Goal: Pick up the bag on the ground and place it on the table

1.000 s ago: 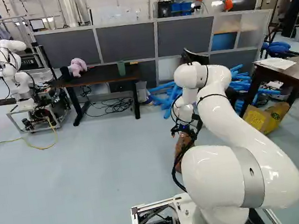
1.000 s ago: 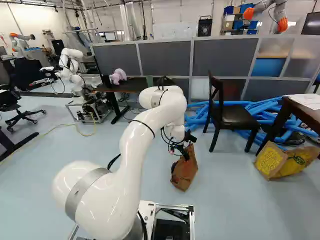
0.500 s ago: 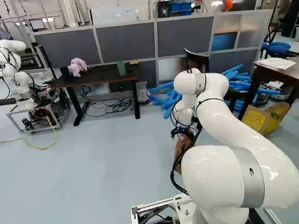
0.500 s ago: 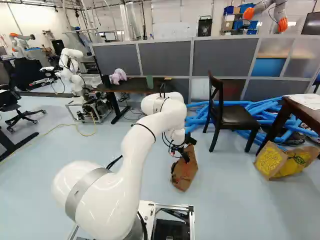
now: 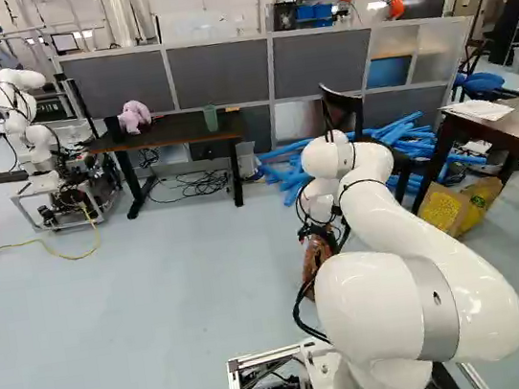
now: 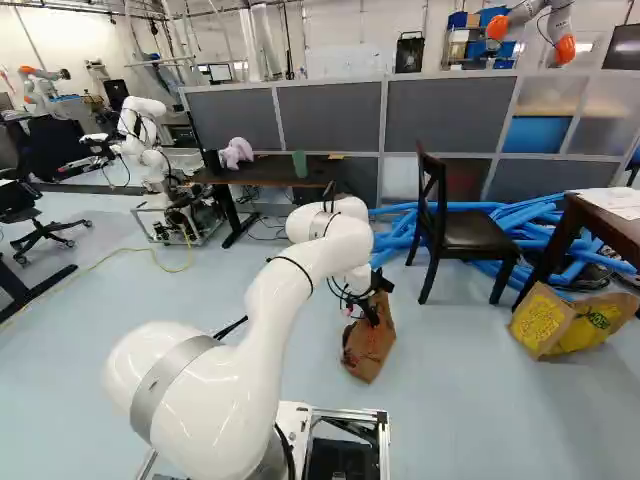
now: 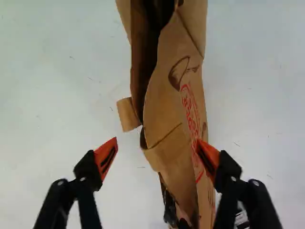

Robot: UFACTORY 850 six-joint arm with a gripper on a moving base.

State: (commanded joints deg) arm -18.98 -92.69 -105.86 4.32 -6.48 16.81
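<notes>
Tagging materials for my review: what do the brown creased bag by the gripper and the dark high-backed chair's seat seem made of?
Brown bag: matte paper, by its stiff, sharp creases. Chair's seat: smooth, perhaps leather or vinyl, by its soft sheen.

At the pincer (image 6: 376, 298), we have the brown paper bag (image 7: 169, 112) crowding one orange pad (image 7: 208, 155), with a wider gap towards the other. In the left base view, we see room across the pale grey-blue floor (image 5: 156, 286) towards the dark-topped, black-legged surface (image 5: 173, 129). On it, we could pass between the pink plush toy (image 5: 133, 113) and green cup (image 5: 211, 119). In the right base view, the black wooden chair (image 6: 478, 237) and blue foam tubes (image 6: 540, 210) block us beyond the bag's right.
</notes>
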